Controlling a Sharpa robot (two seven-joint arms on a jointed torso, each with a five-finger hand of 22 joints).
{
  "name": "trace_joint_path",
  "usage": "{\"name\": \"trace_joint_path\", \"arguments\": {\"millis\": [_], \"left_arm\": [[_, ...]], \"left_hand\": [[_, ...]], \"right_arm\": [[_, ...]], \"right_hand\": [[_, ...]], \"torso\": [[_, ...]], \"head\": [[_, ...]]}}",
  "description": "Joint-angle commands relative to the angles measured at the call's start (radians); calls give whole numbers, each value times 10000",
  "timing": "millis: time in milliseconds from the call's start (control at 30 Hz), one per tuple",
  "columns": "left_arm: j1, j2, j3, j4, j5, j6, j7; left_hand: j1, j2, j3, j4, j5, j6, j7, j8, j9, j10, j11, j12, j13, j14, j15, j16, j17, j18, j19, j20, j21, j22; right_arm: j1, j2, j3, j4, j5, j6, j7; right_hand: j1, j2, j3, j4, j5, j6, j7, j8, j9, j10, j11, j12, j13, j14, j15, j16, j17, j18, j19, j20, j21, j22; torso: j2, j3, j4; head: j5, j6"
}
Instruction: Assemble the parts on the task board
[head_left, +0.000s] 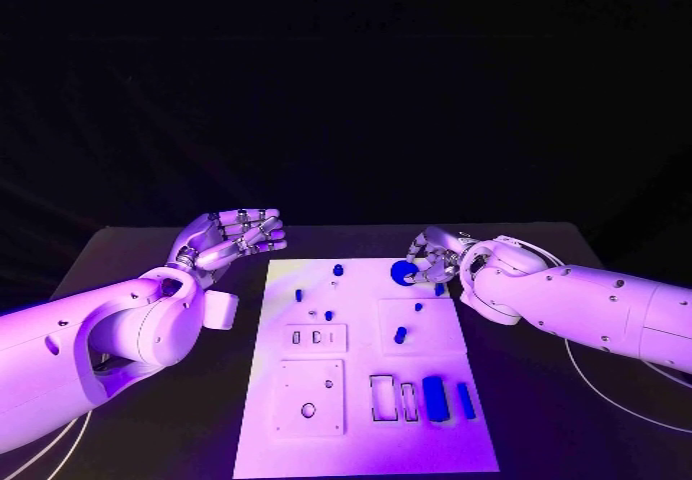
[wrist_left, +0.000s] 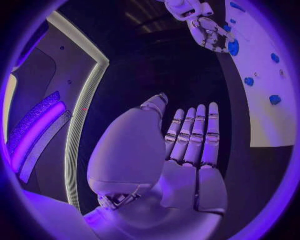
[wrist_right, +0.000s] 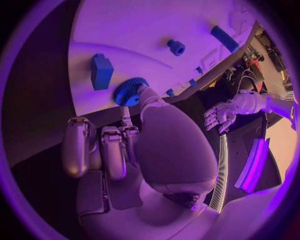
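Note:
The white task board (head_left: 361, 440) lies in the middle of the black table. Several small blue parts stand on it, among them a peg (head_left: 338, 269) near the far edge and two upright bars (head_left: 434, 398) near the front right. My right hand (head_left: 440, 258) is at the board's far right corner and pinches a round blue toothed gear (head_left: 405, 270) between thumb and a finger. In the right wrist view the gear (wrist_right: 129, 91) sits at the thumb tip, just over the board's edge. My left hand (head_left: 231, 238) hovers left of the board's far corner, fingers extended side by side (wrist_left: 194, 135), holding nothing.
A blue block (wrist_right: 101, 71), a small blue cylinder (wrist_right: 176, 47) and a long blue bar (wrist_right: 224, 38) stand on the board nearer me than the gear. Rectangular slots (head_left: 382, 397) and recessed plates (head_left: 312, 397) mark the board's front half. Black table flanks both sides.

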Motion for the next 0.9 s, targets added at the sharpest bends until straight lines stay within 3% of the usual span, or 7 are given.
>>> {"name": "trace_joint_path", "arguments": {"millis": [33, 600, 900], "left_arm": [[12, 11, 8, 24, -43, 159, 32], [13, 2, 8, 20, -49, 159, -25], [13, 9, 8, 3, -51, 175, -48]], "left_hand": [[-28, -49, 67, 2, -36, 0, 465, -31, -13, 7, 29, -64, -7, -66, 15, -35, 15, 84, -69, -27, -61, -14], [-31, -47, 72, 3, -35, -3, 471, -34, -15, 1, 31, -67, -8, -69, 16, -40, 18, 85, -74, -26, -63, -17], [-30, -43, 77, 2, -34, -5, 473, -36, -17, -3, 33, -68, -8, -70, 17, -43, 20, 85, -76, -25, -64, -18]], "right_arm": [[-18, 24, -3, -25, -63, 59, 220], [-101, 116, -21, -82, -498, 92, 181], [-124, 142, -27, 165, -968, -405, 27]], "right_hand": [[10, 74, 225, 6, -86, 161, -19, -5, -53, 394, -57, 76, 1783, 997, -40, 46, 2411, -142, 61, -56, 73, 774], [14, -17, 837, -15, -107, 580, -112, -117, -222, 483, -142, 142, 1895, 1006, -126, 56, 2454, -161, 97, -132, 146, 873], [-140, -224, 1560, -21, 578, 859, -159, -298, -405, 571, -191, 201, 2002, 1015, -171, 66, 2498, -187, 152, -182, 236, 991]], "torso": [[-3, -4, 12], [8, 9, 5], [-7, 14, -19]], "head": [[8, -31], [25, -75], [84, -99]]}}
